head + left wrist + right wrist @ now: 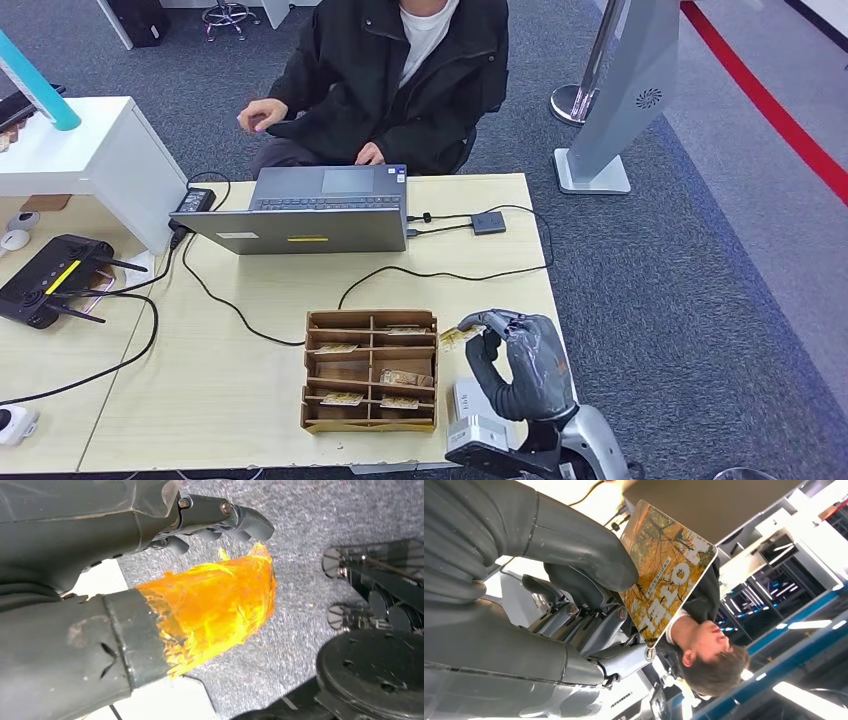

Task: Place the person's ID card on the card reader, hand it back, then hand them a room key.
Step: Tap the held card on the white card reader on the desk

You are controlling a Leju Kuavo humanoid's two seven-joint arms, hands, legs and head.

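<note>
My right hand (525, 365) hovers above the table's front right corner, beside the wooden card organizer (370, 370). It pinches a room key card (458, 338) printed with yellow autumn trees and the word "Hotel" (666, 570) between thumb and fingers (594, 610). A white card reader (470, 415) sits just below that hand at the table edge. The person (400, 70) in a black jacket sits behind the laptop with one hand (262, 113) raised. My left hand (125, 555) hangs over grey carpet and holds nothing; orange tape wraps its thumb (215, 605).
An open grey laptop (310, 215) stands at the table's far side with black cables running from it and a small dark adapter (488, 222). A black router (50, 275) and a white shelf (90, 150) are at the left. A grey stand (620, 100) is on the floor at the right.
</note>
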